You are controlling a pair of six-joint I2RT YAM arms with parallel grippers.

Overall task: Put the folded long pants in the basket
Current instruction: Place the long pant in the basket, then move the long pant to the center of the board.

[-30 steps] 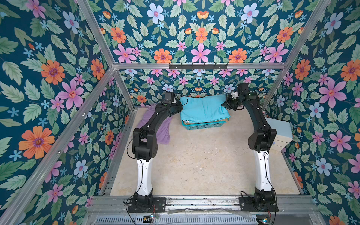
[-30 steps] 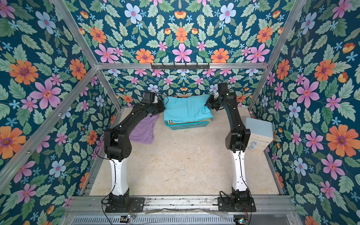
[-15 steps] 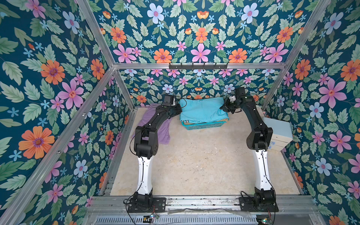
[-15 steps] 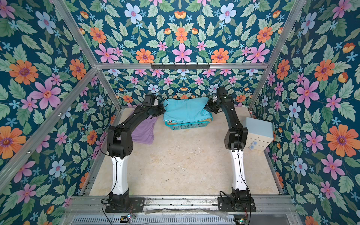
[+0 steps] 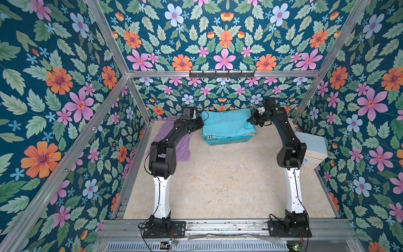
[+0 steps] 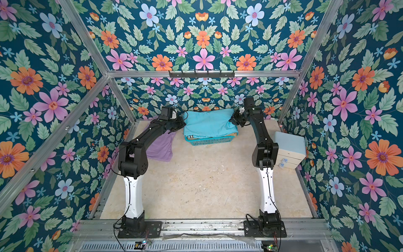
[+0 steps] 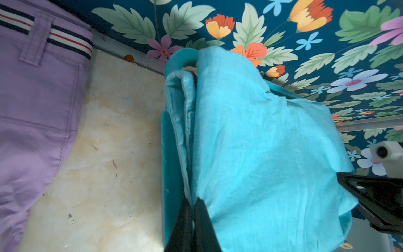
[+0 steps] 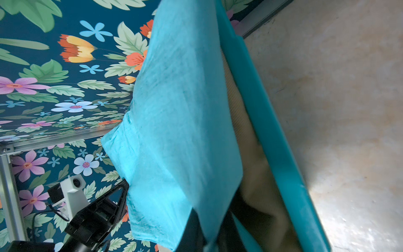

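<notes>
High top views face down; close wrist views share the basket (image 7: 169,157)

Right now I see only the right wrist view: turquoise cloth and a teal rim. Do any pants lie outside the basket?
Observer: Yes. The lilac pants lie on the table beside the basket, partly under the left arm.
Operator: And the far side of this cloth?
Observer: The left tool is shut on the turquoise pants there.
Operator: Anything close to my arm?
Observer: A pale-blue drawer box stands beside the right arm.

Lab cell: aluminium frame (image 5: 157,74), floral walls (image 5: 224,39)
</notes>
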